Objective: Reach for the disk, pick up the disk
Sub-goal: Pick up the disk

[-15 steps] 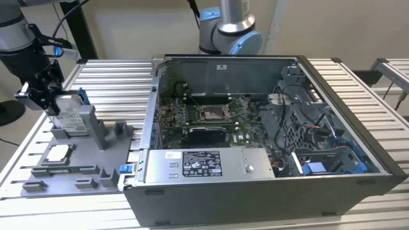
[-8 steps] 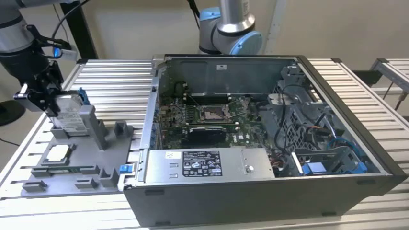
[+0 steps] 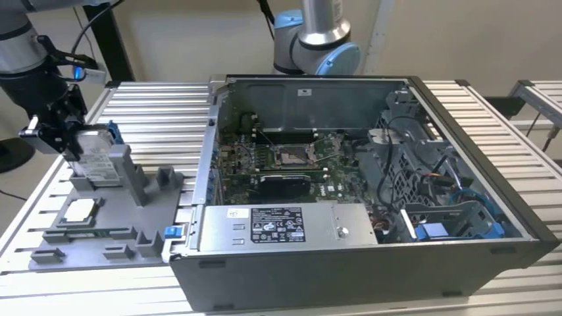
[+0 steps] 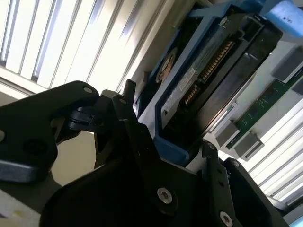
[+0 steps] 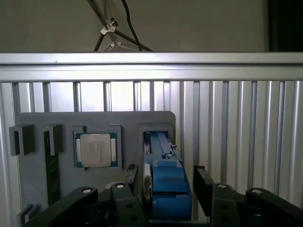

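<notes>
A robot gripper (image 5: 165, 182) is straddling the disk (image 5: 165, 158), which is standing on edge in a slot at a corner of the grey fixture plate (image 5: 94, 120), beside a processor chip (image 5: 96, 150). Its fingers (image 5: 203, 182) are sitting spread, one a sliver clear of the blue bracket (image 5: 168, 179). Closing unevenly risks tilting the disk and jamming it in the slot.

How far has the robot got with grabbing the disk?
Reaching looks done: the gripper sits around the disk. In hand is the grab itself; I can't tell if it squeezes yet. Left is the lift: the disk stands upright in its grey holder, not raised.
</notes>
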Robot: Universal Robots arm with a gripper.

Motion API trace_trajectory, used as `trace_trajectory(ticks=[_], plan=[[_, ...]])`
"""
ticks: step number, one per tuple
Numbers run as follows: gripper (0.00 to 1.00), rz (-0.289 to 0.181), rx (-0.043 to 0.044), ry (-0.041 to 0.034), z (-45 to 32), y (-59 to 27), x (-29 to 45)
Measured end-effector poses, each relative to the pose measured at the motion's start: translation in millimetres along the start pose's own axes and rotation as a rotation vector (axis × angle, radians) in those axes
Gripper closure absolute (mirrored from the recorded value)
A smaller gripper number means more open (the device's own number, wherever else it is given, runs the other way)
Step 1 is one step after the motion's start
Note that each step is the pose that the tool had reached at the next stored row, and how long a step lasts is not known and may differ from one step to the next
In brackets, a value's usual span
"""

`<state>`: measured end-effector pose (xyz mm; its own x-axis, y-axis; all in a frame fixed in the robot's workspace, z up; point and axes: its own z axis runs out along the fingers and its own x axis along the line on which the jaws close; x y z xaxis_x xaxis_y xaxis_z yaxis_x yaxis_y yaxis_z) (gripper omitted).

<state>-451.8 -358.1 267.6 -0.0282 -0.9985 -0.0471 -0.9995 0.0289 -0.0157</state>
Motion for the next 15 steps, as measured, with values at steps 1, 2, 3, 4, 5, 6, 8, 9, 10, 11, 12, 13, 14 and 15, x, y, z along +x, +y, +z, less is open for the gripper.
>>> trace_trajectory(ticks=[1,2,3,4,5,6,8,9,10,11,12,13,14,15], plan=[[0.0,0.0,0.0,0.0,0.0,0.0,0.0],[0.0,0.0,0.0,0.0,0.0,0.0,0.0],[0.0,0.0,0.0,0.0,0.0,0.0,0.0],[0.0,0.0,-0.0001,0.0,0.0,0.0,0.0],[0.0,0.0,-0.0001,0.0,0.0,0.0,0.0],[1.0,0.0,-0.0001,0.0,0.0,0.0,0.0],[1.0,0.0,0.0,0.0003,0.0,0.0,0.0],[1.0,0.0,-0.0001,0.0001,0.0,0.0,0.0],[1.0,0.0,0.0,-0.0002,0.1,0.0,0.0],[1.0,0.0,0.0,-0.0002,0.1,0.0,0.0],[1.0,0.0,0.0,0.0,0.1,0.0,0.0],[1.0,0.0,0.0,0.0,0.1,0.0,0.0],[1.0,0.0,0.0,0.0,0.1,0.0,0.0],[1.0,0.0,0.0,0.0,0.1,0.0,0.0]])
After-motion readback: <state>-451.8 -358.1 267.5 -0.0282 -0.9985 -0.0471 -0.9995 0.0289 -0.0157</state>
